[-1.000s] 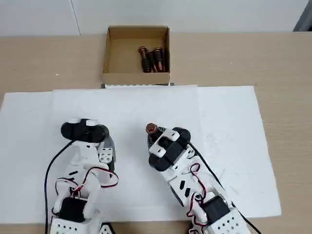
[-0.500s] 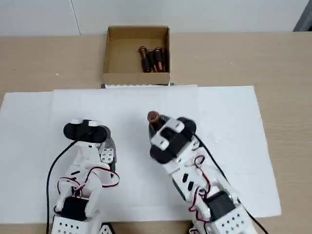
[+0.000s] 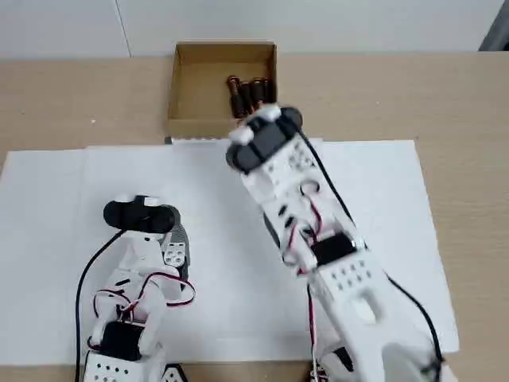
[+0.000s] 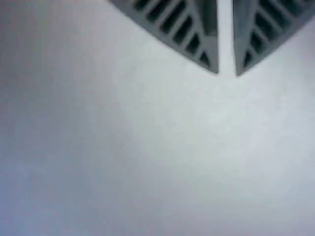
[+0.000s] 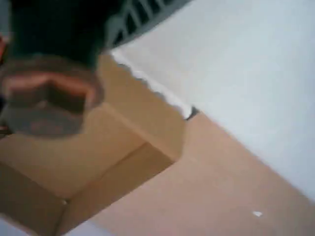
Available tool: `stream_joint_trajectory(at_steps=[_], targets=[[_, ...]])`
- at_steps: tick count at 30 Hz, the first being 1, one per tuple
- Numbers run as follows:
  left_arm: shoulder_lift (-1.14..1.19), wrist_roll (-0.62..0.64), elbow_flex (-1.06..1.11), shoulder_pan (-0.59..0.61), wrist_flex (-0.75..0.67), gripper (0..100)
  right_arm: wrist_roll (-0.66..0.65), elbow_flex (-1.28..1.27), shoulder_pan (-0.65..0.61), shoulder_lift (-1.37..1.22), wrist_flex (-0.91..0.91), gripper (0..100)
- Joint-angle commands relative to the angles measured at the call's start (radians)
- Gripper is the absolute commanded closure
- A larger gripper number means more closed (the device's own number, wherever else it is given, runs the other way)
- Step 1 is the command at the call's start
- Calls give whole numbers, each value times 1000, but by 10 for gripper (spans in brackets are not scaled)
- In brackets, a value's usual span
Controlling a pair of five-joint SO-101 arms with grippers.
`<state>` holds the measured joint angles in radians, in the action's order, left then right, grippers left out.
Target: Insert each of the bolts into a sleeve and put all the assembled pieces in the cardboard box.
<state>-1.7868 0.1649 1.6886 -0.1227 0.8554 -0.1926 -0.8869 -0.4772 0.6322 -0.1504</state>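
Observation:
The cardboard box (image 3: 199,87) stands at the far edge of the white paper (image 3: 207,183). Several assembled bolt-and-sleeve pieces (image 3: 248,91) lie in its right part. My right gripper (image 3: 256,126) is stretched out to the box's near wall, shut on a copper-headed bolt in a black sleeve (image 5: 48,101). In the right wrist view that piece hangs over the box (image 5: 123,162), above its open inside. My left gripper (image 4: 226,73) points down at the bare paper, its fingers (image 4: 197,39) almost together with nothing between them. The left arm (image 3: 139,216) sits at the near left.
The paper (image 5: 246,64) covers most of the wooden table (image 3: 398,87). Bare paper lies between the left arm and the box, and to the right of the right arm (image 3: 334,263).
My right arm has swung forward from the middle of the paper to the box's near wall, carrying the bolt and sleeve. The left arm has hardly moved.

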Motion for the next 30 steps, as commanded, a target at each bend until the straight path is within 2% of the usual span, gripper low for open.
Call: stream_joint_trajectory(at_steps=[1, 10, 26, 30], targets=[[-8, 0, -5, 8, 2, 994, -8, 201, 25, -142, 44, 995], [-8, -3, -5, 8, 2, 994, -6, 555, 90, -515, 45, 995], [-8, -3, -5, 8, 2, 994, -6, 1214, 127, -1150, 47, 995], [-8, -3, -5, 8, 2, 994, -14, 1339, 128, -1307, 125, 995]])
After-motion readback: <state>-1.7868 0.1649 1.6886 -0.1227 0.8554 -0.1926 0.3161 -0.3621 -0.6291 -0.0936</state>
